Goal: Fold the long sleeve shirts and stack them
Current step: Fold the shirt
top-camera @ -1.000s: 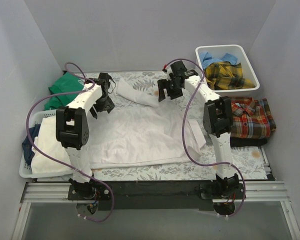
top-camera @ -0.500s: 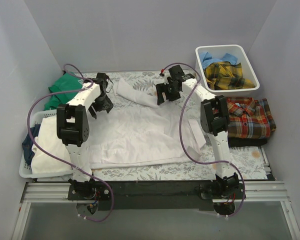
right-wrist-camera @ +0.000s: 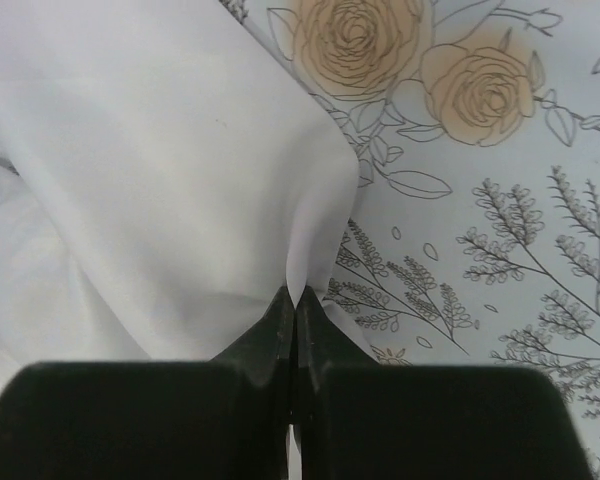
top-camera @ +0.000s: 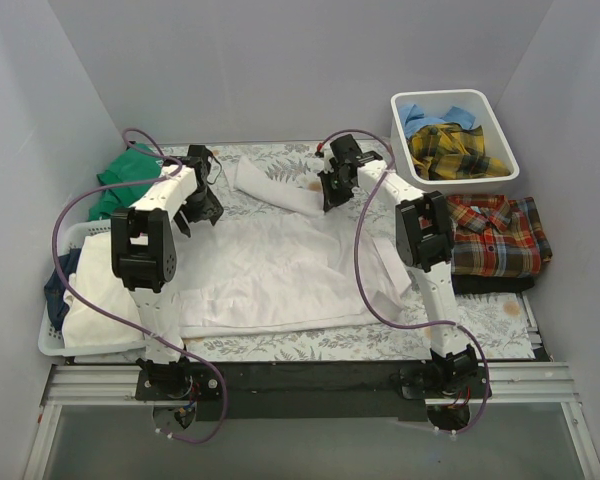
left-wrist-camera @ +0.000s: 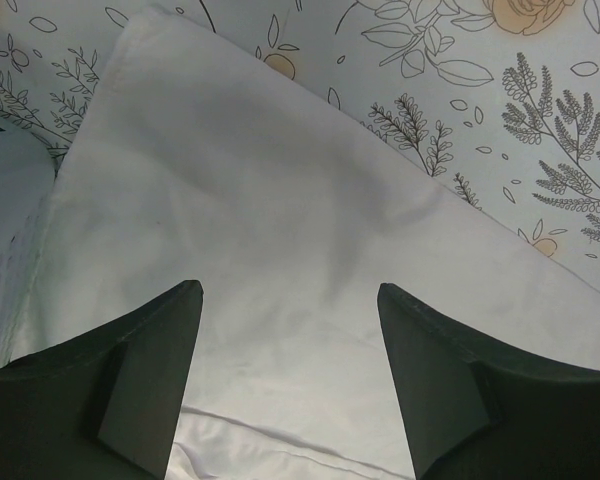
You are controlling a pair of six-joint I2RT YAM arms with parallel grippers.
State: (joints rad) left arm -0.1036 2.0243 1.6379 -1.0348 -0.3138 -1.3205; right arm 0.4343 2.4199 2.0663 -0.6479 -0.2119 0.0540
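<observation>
The large white shirt (top-camera: pixel 280 265) lies spread on the floral table cover, one sleeve (top-camera: pixel 275 185) stretched across the back. My right gripper (top-camera: pixel 330 192) is shut at that sleeve's right end. In the right wrist view a raised fold of the white shirt (right-wrist-camera: pixel 160 160) is pinched in the right gripper (right-wrist-camera: pixel 296 300). My left gripper (top-camera: pixel 202 205) hovers open over the shirt's back left part; white cloth (left-wrist-camera: pixel 260 200) fills the gap in the left gripper (left-wrist-camera: pixel 290 300). The red-orange-navy plaid shirt (top-camera: pixel 500 235) lies folded at right. The yellow plaid shirt (top-camera: pixel 450 150) and light blue shirt (top-camera: pixel 425 115) sit in a bin.
The white bin (top-camera: pixel 445 97) stands at the back right. A green cloth (top-camera: pixel 130 175) lies at the back left. A white basket (top-camera: pixel 50 345) with white and dark blue cloth sits at the left edge. Something dark (top-camera: pixel 495 284) lies under the folded plaid shirt.
The right gripper has come down and shut on the edge of the white sleeve. The left gripper has edged a little to the left, still open.
</observation>
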